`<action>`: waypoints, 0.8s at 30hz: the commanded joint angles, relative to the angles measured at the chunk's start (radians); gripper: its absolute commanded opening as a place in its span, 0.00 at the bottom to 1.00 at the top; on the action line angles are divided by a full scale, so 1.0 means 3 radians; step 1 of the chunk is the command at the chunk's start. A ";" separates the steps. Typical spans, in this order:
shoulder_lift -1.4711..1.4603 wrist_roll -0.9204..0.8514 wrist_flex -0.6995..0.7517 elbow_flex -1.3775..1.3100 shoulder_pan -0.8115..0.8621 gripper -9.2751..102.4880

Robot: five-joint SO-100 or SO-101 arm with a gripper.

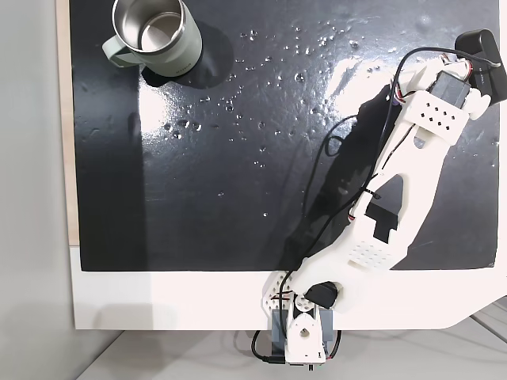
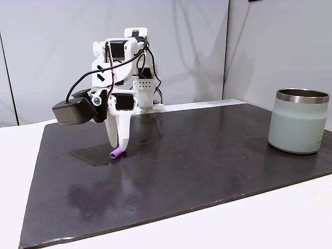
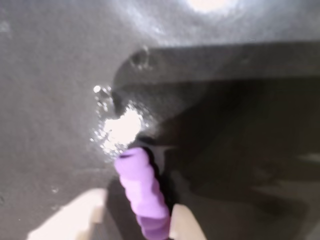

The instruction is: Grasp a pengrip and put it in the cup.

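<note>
The pengrip [image 2: 117, 153], a small light-purple ribbed tube, lies on the black mat in a fixed view, right at the tip of my gripper [image 2: 120, 149], which points straight down. In the wrist view the pengrip [image 3: 145, 192] sits between my two pale fingertips; the right fingertip [image 3: 185, 225] touches it, and a thin dark gap separates it from the left fingertip [image 3: 75, 215]. My gripper [image 3: 142, 205] is narrowly open around it. The cup [image 2: 298, 122], a sage-green mug with a steel rim, stands far to the right; from above, the cup [image 1: 154, 39] is at the mat's top left corner.
The black mat [image 1: 238, 198] covers most of the white table [image 1: 158, 301]. My white arm [image 1: 396, 206] reaches from the base at the bottom edge up to the top right, with cables along it. The mat between gripper and cup is bare and shiny.
</note>
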 commanded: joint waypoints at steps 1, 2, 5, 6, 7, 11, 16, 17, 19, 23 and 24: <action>0.0102 -0.0072 0.0082 -0.0266 -0.0005 0.33; 0.0102 -0.0087 0.0097 -0.0271 -0.0005 0.34; 0.0077 -0.0164 0.0138 -0.0261 -0.0005 0.35; 0.0066 -0.0194 0.0138 -0.0240 -0.0005 0.35; 0.0051 -0.0235 0.0143 -0.0215 0.0000 0.35; -0.0026 -0.0348 0.0143 -0.0194 0.0020 0.34; -0.0112 -0.0419 0.0087 -0.0123 0.0015 0.31; -0.0128 -0.0435 0.0051 -0.0092 0.0020 0.30; -0.0179 -0.0460 0.0010 -0.0061 0.0026 0.27; -0.0281 -0.0496 -0.0005 -0.0061 0.0036 0.21; -0.0297 -0.0496 -0.0005 -0.0082 0.0041 0.19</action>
